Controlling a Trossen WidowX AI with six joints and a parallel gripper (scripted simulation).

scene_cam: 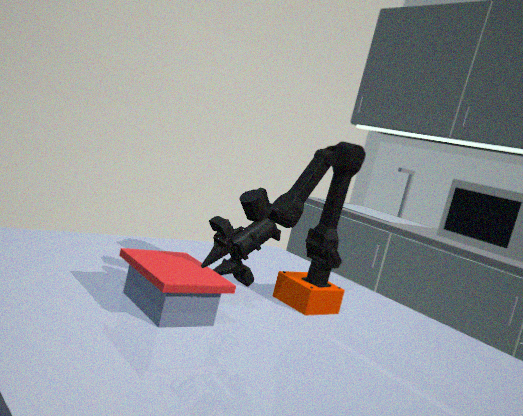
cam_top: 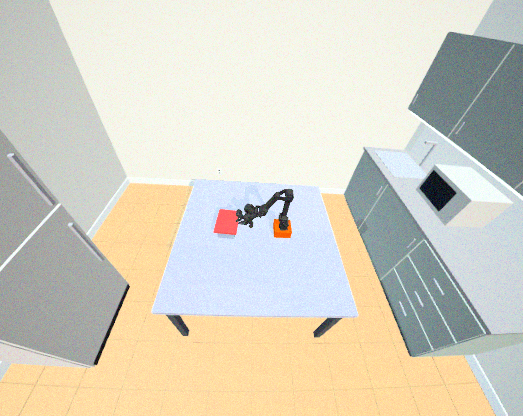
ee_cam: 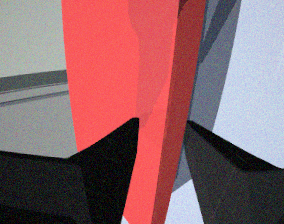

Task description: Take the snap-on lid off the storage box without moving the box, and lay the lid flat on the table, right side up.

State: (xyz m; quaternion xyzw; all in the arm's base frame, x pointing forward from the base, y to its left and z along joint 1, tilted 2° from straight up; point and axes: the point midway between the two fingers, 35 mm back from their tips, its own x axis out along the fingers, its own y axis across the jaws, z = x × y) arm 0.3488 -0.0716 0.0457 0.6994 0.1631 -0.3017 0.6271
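The red lid lies level on top of the grey storage box and overhangs its walls. My gripper is still open around the lid's edge on the side toward the arm's base. One finger lies over the lid's top face, the other is below the overhanging rim, beside the box wall. In the exterior view the lower fingertip is partly hidden behind the lid.
The arm's orange base block stands on the pale table, to the right of the box in the top and exterior views. A counter with a microwave stands off to the right, beyond the table.
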